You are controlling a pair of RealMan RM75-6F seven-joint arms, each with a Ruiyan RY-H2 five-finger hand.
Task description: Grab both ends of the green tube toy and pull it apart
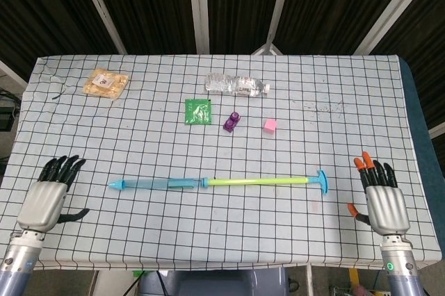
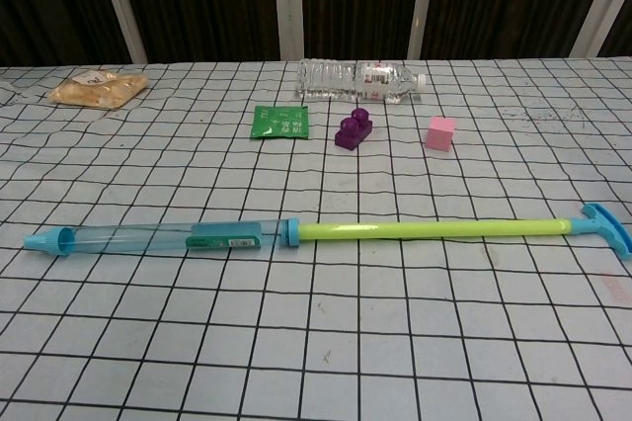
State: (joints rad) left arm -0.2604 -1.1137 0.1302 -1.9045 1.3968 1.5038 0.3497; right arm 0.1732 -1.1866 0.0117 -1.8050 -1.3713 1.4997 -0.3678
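Observation:
The tube toy [image 1: 215, 183] lies stretched out across the checked table: a clear blue barrel on the left, a yellow-green rod on the right ending in a blue T-handle [image 1: 322, 181]. In the chest view the tube toy [image 2: 326, 232] runs from its blue tip [image 2: 44, 240] to the handle [image 2: 609, 226]. My left hand [image 1: 50, 197] hovers well left of the tip, fingers apart, holding nothing. My right hand [image 1: 382, 197] sits right of the handle, apart from it, fingers spread and empty. Neither hand shows in the chest view.
At the back lie a clear water bottle [image 1: 236, 86], a green packet [image 1: 198, 111], a purple brick [image 1: 231, 121], a pink cube [image 1: 270, 126] and a snack bag [image 1: 106, 84]. The table's front edge runs just below both hands.

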